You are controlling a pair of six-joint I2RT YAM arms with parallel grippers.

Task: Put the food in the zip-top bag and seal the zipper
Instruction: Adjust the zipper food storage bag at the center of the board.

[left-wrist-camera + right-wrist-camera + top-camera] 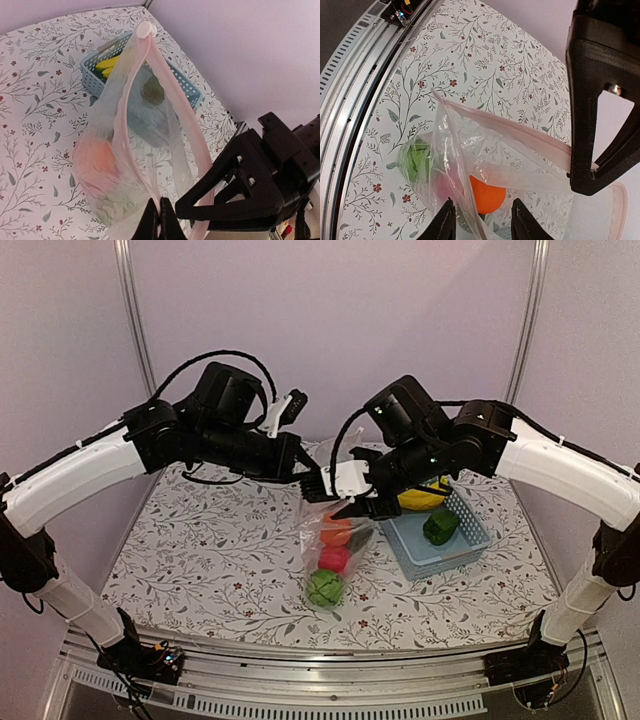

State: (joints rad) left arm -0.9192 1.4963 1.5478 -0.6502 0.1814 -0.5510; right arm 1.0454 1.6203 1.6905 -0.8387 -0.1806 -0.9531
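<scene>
The clear zip-top bag hangs from my left gripper, its bottom on the table. My left gripper is shut on the pale pink zipper at one end of the open mouth. Inside the bag are the orange, the pink-red fruit and the round green ball. My right gripper is open at the bag's mouth; in the right wrist view a bag wall lies between its fingers, above the orange and the green ball.
A light-blue basket stands right of the bag and holds the yellow bananas and the green pepper. It also shows in the left wrist view behind the bag. The table's front rail is near.
</scene>
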